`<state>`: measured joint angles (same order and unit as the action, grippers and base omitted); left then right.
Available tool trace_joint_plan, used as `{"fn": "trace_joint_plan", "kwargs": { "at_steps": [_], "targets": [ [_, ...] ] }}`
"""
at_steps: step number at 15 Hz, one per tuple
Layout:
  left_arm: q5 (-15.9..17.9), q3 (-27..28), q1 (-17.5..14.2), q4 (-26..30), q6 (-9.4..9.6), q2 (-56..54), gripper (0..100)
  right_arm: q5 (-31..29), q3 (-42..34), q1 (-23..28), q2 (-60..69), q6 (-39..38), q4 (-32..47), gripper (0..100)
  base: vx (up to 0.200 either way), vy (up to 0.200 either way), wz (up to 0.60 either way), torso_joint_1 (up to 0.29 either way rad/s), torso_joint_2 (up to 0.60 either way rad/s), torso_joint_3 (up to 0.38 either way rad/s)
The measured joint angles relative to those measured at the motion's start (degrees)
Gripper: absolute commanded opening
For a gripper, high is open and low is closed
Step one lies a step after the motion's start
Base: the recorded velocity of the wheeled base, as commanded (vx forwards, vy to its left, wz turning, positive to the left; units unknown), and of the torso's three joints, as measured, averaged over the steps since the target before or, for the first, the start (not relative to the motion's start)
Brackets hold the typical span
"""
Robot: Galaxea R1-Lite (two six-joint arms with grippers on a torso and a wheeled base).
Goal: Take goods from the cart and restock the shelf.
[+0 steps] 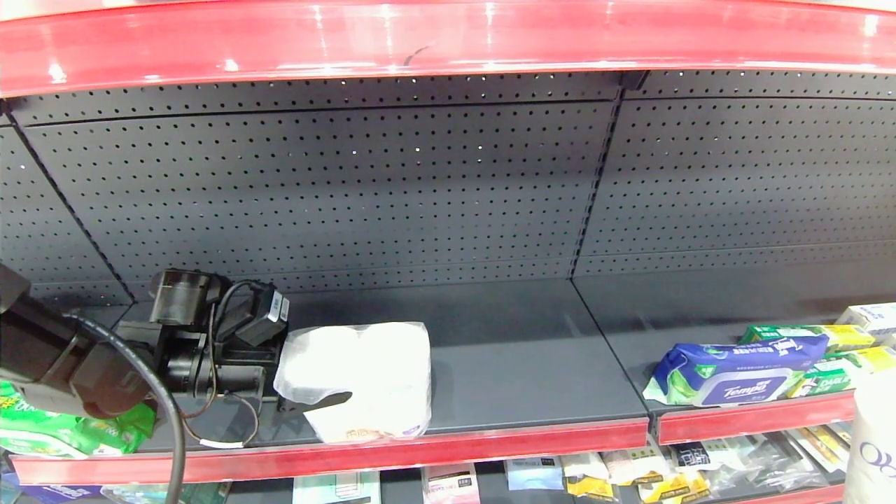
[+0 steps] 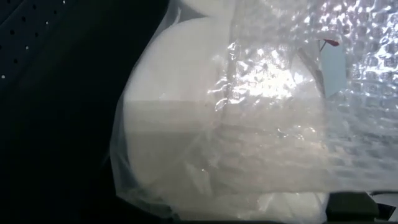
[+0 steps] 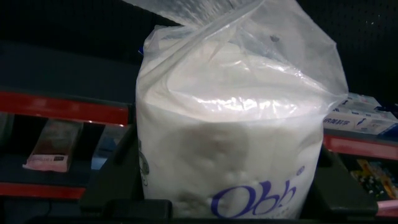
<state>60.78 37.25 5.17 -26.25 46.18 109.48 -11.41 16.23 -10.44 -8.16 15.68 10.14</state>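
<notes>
The left gripper (image 1: 315, 395) reaches over the shelf (image 1: 518, 350), just past some green packets (image 1: 70, 427) lying at the shelf's far left end. Its fingers look closed on the clear-wrapped roll pack (image 1: 364, 371). One dark finger (image 1: 329, 400) presses across the pack's near face, and the other is hidden behind the pack. The pack sits on the shelf board close to the red front lip. In the left wrist view its crinkled plastic (image 2: 249, 137) lies right up against the fingers.

Beyond those fingertips the shelf board runs bare to the upright divider. Past the divider, a blue wet-wipes pack (image 1: 735, 374) and several green boxes (image 1: 805, 336) lie near the front edge.

The right gripper (image 3: 224, 208) has its fingers (image 3: 109, 180) closed on either side of the blue-printed roll pack (image 3: 230, 137). It holds the pack upright in front of the shelf, low at the right end (image 1: 871, 448).

By my reading the job is only just under way. One pack is down but not yet let go, a second is in hand and waiting for a spot, and most of this shelf bay has yet to be filled.
</notes>
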Motion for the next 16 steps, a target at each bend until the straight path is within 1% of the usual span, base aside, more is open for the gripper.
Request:
{"fn": "trace_joint_plan", "kwargs": {
  "at_steps": [2, 4, 16],
  "targets": [
    [0.5, -0.6, -0.1, -0.2, 0.29, 0.0, 0, 0.0, -0.1, 0.0, 0.0, 0.0, 0.0, 0, 0.0, 0.0, 0.0, 0.0, 0.0, 0.0],
    [0.8, -1.9, -0.1, -0.4, 1.77, 0.0, 0, 0.0, -0.1, 0.0, -0.1, 0.0, 0.0, 0, 0.0, 0.0, 0.0, 0.0, 0.0, 0.0],
    [0.5, -2.4, -0.2, -0.1, 2.43, 0.7, 0, -0.1, -0.1, 0.0, 0.0, 0.0, 0.0, 0, 0.0, 0.0, 0.0, 0.0, 0.0, 0.0]
  ]
}}
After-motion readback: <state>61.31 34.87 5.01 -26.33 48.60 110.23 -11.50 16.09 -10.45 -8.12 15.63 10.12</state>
